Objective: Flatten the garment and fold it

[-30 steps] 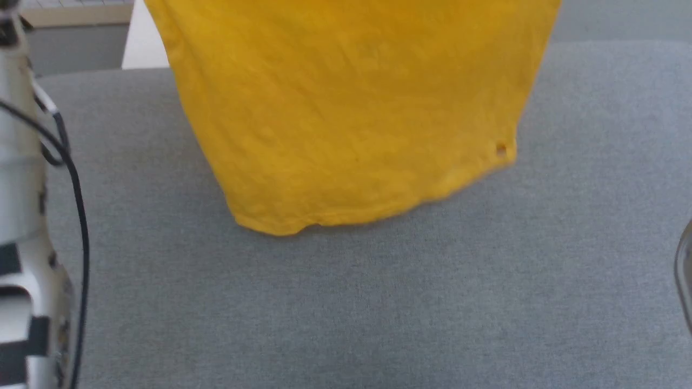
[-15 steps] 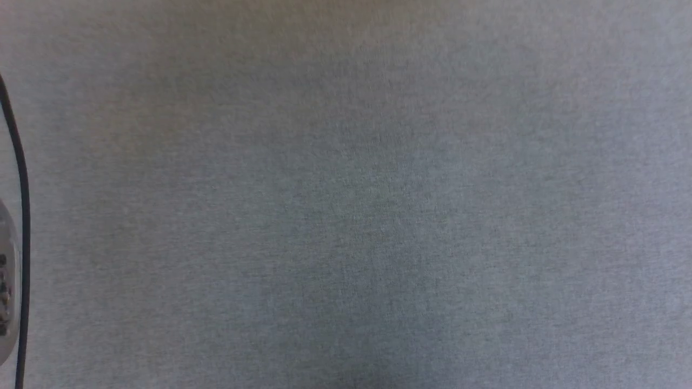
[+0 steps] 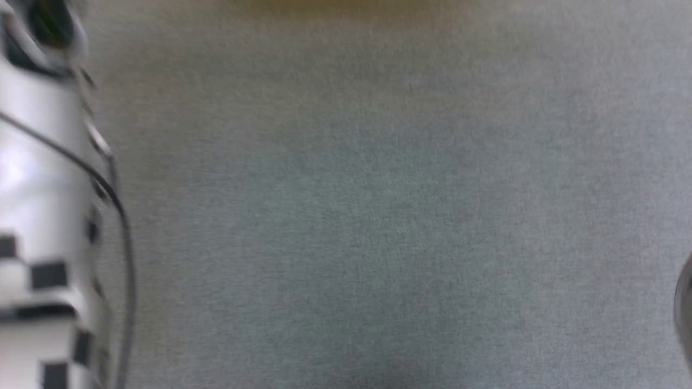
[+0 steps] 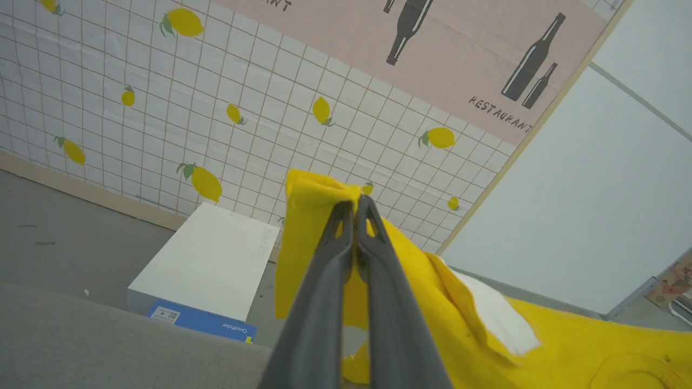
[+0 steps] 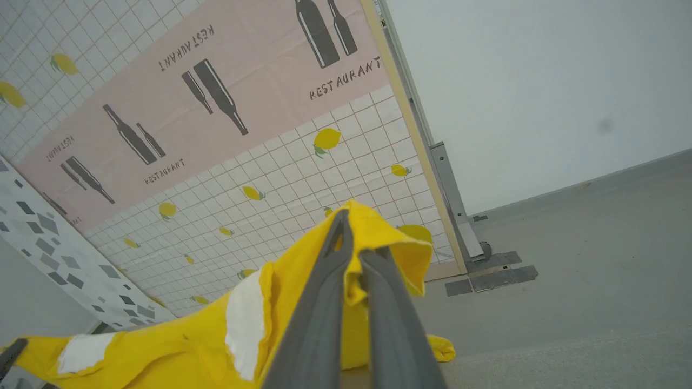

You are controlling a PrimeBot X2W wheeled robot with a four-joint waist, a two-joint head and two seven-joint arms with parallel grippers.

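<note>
2 wrist cameras and 1 head camera show a robot holding a yellow T-shirt (image 4: 540, 346) up by its edge. In the left wrist view, the left gripper (image 4: 357, 204) rises to the centre of the frame with its 2 dark fingers pressed together on a bunched fold of the shirt. The cloth hangs below the fold and trails to the lower right, showing a white patch. In the right wrist view, the right gripper (image 5: 354, 237) is likewise clamped tight on a fold at the centre of the frame, and the shirt sags away to the lower left (2 white patches show there). The 2 pinch points probably serve to stretch the shirt between the arms so it can be laid flat before folding.

In the head view, a grey woven fabric surface (image 3: 378, 216) spreads across the frame, with a blurred pale forearm (image 3: 43, 189) and black cable (image 3: 116, 200) at the left and a faint yellow haze along the top edge. Behind, a tiled wall with lemon prints (image 4: 162, 108) carries a pink poster of bottles (image 5: 216, 81) reading RESTAURANT. A white box (image 4: 211, 259) sits on the grey floor at lower left.
</note>
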